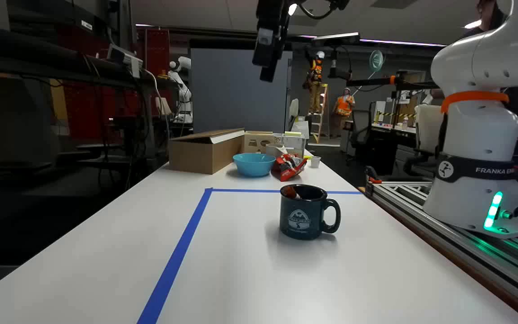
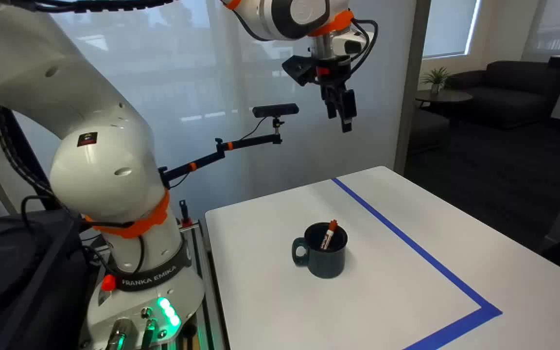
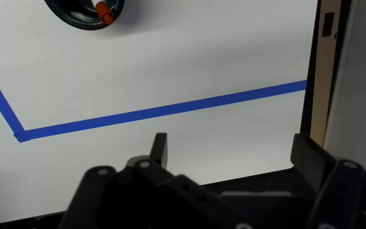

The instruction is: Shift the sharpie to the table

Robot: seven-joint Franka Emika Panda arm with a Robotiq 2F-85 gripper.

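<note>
In an exterior view, ceiling light [image 1: 473, 24] glares upper right, left side near black, soft shadow by mug [image 1: 303, 213]. In an exterior view, window [image 2: 449, 27] edge glows upper right, wall [image 2: 202, 160] shows faint reflections. Wrist view: fingers [image 3: 310, 160] dark, slightly blurred, bottom; table [image 3: 170, 73] greyish.

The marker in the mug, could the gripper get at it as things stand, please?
Probably yes: the gripper is open and nothing visible blocks the marker from above, though the mug may hinder grasping.
</note>
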